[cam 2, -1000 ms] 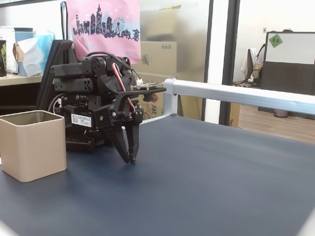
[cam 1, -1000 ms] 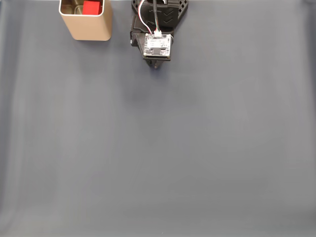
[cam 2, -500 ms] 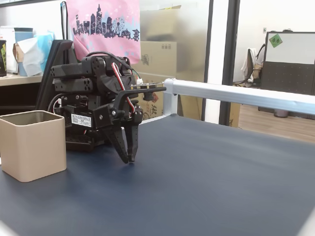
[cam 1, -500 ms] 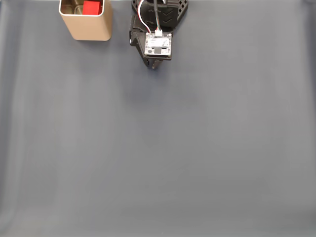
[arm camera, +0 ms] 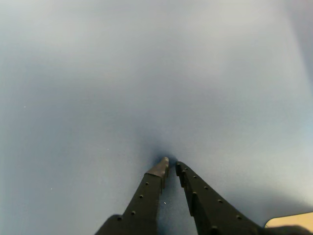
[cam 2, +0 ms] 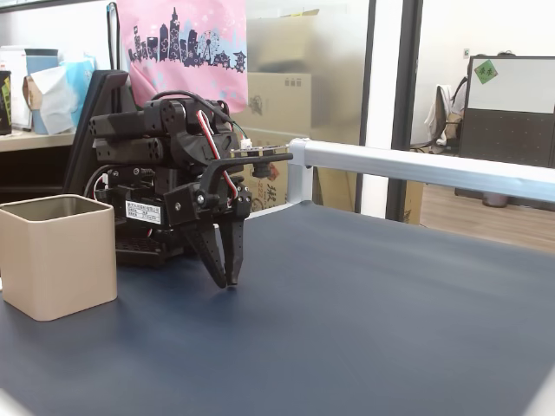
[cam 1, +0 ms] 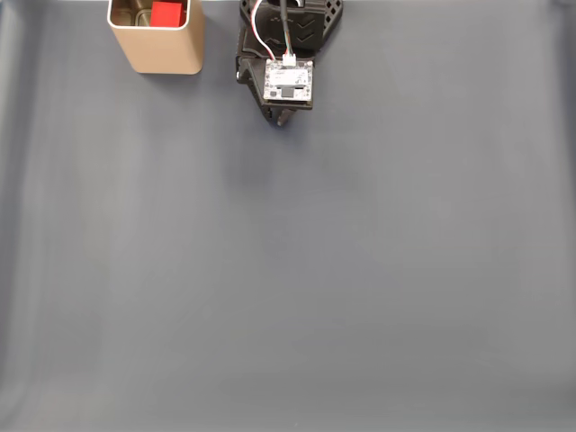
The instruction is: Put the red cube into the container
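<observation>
We see the red cube (cam 1: 166, 13) resting inside the beige tin (cam 1: 158, 47); our gripper (cam 2: 230, 279), empty and nearly closed, could scrape the table (cam 1: 288, 270) if lowered.

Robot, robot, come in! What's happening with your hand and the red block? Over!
Hand shut, empty, tips down near the mat. Small red cube inside beige-gold metal tin. Nothing in the way.
</observation>
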